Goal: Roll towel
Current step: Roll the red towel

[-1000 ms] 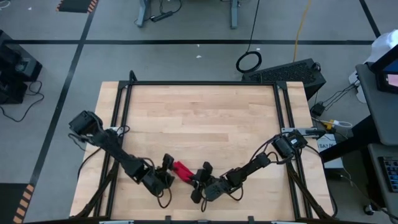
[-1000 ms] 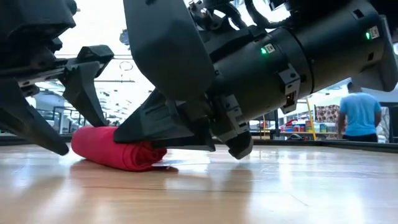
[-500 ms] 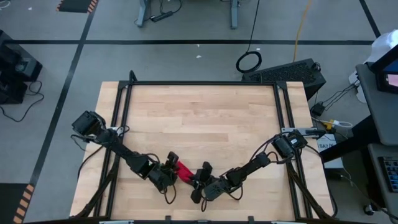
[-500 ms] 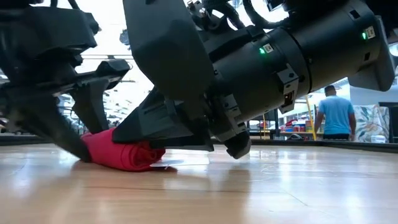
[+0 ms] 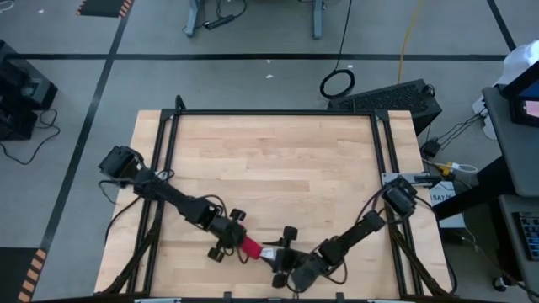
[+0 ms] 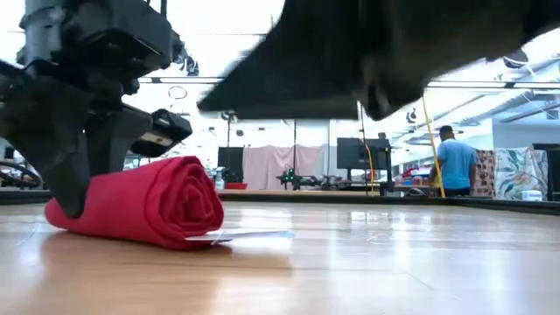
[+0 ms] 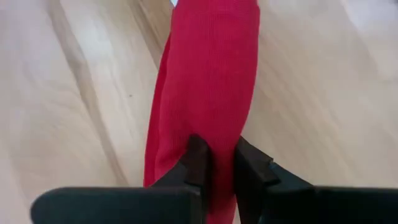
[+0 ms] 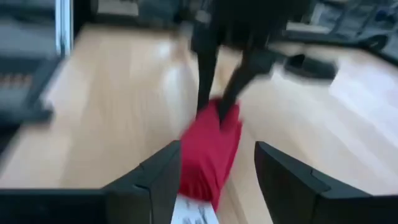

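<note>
Towel (image 5: 250,247) found rolled into a tight red cylinder near the front edge of the table (image 5: 278,160), roughly at six o'clock from table centre in the high view. Long axis runs from about ten o'clock to four o'clock, nearly in line with the left forearm. Left gripper (image 5: 227,242) sits at the ten o'clock end of the roll, fingers (image 7: 198,163) pinched down on a fold of red cloth, as confirmed in the left wrist view; grip judged firm. Right gripper (image 5: 282,252) stands just off the four o'clock end, fingers (image 8: 283,177) half open with nothing between them, roll lying ahead of them and apart. Left arm therefore the nearer and the only one in contact. Spiral end face of the roll visible in the low view, facing the right gripper. White tag (image 6: 236,235) lies flat on the wood at that same end, protruding from beneath the roll. Faint dark print noted on the tag in the right wrist view, too blurred to read. No brand or other writing legible anywhere. Roll judged essentially complete; any further move turns on the left hold at the far end.
</note>
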Robot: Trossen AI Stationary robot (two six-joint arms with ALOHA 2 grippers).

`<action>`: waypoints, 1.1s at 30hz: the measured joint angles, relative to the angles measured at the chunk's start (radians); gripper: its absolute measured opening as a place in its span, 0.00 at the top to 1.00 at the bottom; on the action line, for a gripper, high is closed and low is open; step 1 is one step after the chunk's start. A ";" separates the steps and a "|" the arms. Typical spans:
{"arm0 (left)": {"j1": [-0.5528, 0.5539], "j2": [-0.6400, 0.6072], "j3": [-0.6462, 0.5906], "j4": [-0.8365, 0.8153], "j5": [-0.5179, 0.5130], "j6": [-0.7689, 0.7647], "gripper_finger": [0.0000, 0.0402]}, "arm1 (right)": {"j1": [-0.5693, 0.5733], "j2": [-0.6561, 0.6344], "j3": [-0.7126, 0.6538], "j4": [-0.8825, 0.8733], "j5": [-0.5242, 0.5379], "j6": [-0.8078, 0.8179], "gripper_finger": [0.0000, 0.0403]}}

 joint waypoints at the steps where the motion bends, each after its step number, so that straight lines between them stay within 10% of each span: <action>1: 0.011 0.000 0.004 -0.004 0.030 -0.007 0.88 | 0.007 -0.003 0.001 0.031 0.030 0.005 0.52; 19: 0.125 0.003 0.005 0.018 0.190 -0.133 0.87 | -0.056 0.106 0.002 0.265 -0.036 0.186 0.96; 33: 0.123 0.003 0.004 0.036 0.165 -0.098 0.86 | -0.073 0.104 0.005 0.152 -0.132 0.327 0.99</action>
